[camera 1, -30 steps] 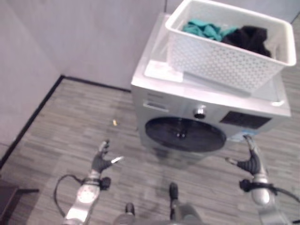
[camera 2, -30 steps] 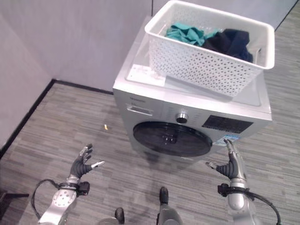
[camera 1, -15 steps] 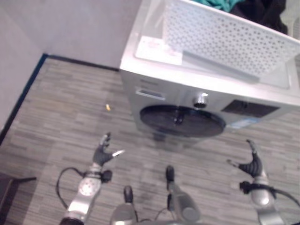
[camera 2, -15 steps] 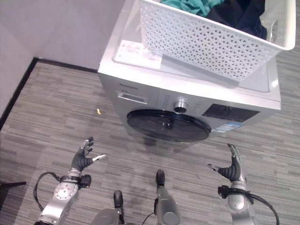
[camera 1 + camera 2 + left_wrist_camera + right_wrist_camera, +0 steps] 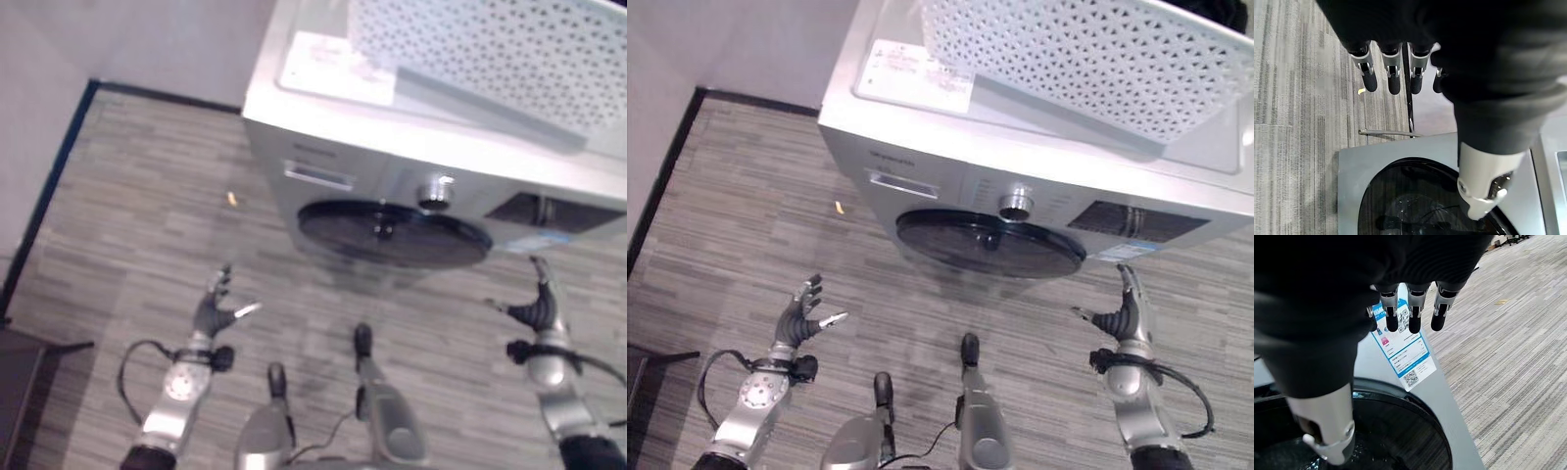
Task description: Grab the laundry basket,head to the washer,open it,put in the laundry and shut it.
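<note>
I see the white basket [image 5: 1087, 59] sitting on top of the washer [image 5: 950, 137], whose round door [image 5: 989, 243] is closed. My left hand [image 5: 798, 321] and right hand [image 5: 1125, 315] hang low in front (both empty), fingers straight and apart, clear of the machine.

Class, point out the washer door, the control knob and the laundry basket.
washer door [image 5: 989, 245], right eye view, middle of its dark glass.
control knob [image 5: 1017, 204], right eye view, its silver face.
laundry basket [image 5: 1087, 69], right eye view, its perforated side wall.
</note>
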